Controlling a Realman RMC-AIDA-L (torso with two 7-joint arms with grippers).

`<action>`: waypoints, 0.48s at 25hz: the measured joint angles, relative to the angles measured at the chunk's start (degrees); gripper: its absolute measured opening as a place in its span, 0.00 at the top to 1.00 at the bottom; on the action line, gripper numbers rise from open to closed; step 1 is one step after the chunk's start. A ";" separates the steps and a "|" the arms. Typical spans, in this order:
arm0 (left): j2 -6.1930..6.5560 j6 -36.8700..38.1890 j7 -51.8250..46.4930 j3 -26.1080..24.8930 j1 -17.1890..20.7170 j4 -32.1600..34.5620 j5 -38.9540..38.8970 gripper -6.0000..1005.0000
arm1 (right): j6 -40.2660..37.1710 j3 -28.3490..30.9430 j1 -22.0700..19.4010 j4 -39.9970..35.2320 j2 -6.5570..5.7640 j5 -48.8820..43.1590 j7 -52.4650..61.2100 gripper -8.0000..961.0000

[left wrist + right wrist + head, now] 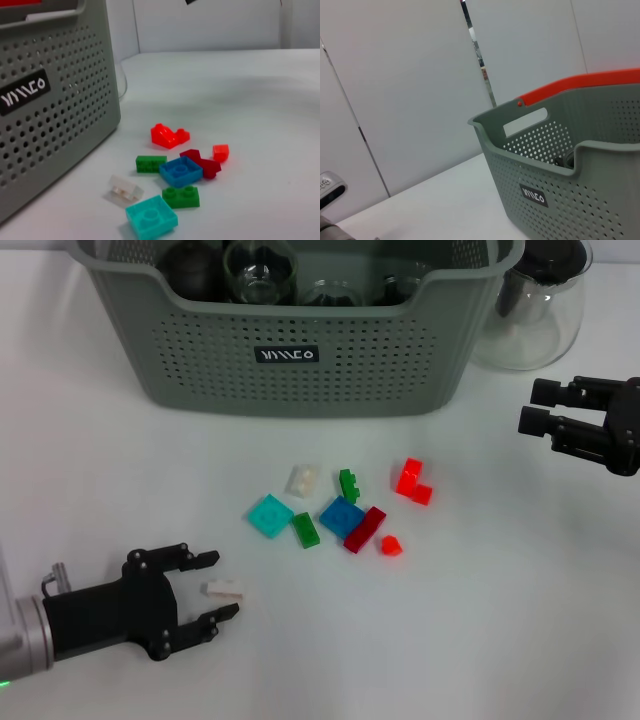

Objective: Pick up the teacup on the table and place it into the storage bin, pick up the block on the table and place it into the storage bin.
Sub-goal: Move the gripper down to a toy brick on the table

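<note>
The left gripper (213, 588) lies low over the white table (480, 640) at the near left of the head view, its arm reaching in from the left edge with the black fingers pointing toward the middle of the table. Its jaws stand part open, and a small white block (224, 589) sits between the 2 fingertips, apart from both as far as can be seen; the block rests on the table. The right gripper (538, 407) hangs at the far right, fingers pointing left toward the storage bin (300, 360); its 2 fingers sit with only a narrow gap between them and hold nothing. The storage bin stands at the back of the table with its black label facing the robot, and dark and clear glass items show inside it, cut off by the top edge, so no teacup can be made out for certain. A clear glass pitcher (535, 310) stands just beside the bin's right end. In front of the bin lies a loose cluster of blocks: a teal plate (270, 515), a clear block (302, 479), 2 green blocks (305, 530), a blue block (342, 516), a dark red block (365, 529) and 2 bright red pieces (412, 481). The left wrist view shows the same cluster beside the bin wall but none of its own fingers.
</note>
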 joint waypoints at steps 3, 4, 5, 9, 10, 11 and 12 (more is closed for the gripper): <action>0.03 -0.21 0.09 0.00 0.02 -0.15 0.11 0.39 | 0.02 0.00 0.03 0.00 0.00 0.00 0.00 0.49; 0.04 -0.27 0.19 0.00 0.05 -0.23 0.22 0.39 | 0.02 0.00 0.04 0.00 0.01 0.00 0.00 0.49; 0.04 -0.31 0.31 -0.01 0.05 -0.31 0.35 0.39 | 0.02 0.00 0.03 0.00 0.01 0.00 0.00 0.49; 0.06 -0.42 0.62 -0.02 0.08 -0.67 1.09 0.39 | 0.02 0.00 -0.01 0.00 0.03 0.00 0.00 0.49; 0.05 -0.32 0.62 -0.02 0.10 -0.68 1.21 0.42 | 0.01 0.00 0.01 0.00 0.04 0.00 0.00 0.49; 0.04 -0.21 0.63 -0.02 0.13 -0.68 1.28 0.45 | -0.01 0.00 0.03 0.00 0.04 0.00 0.00 0.49; 0.02 -0.10 0.63 -0.02 0.19 -0.68 1.31 0.48 | -0.05 0.00 0.03 0.00 0.04 0.00 0.00 0.49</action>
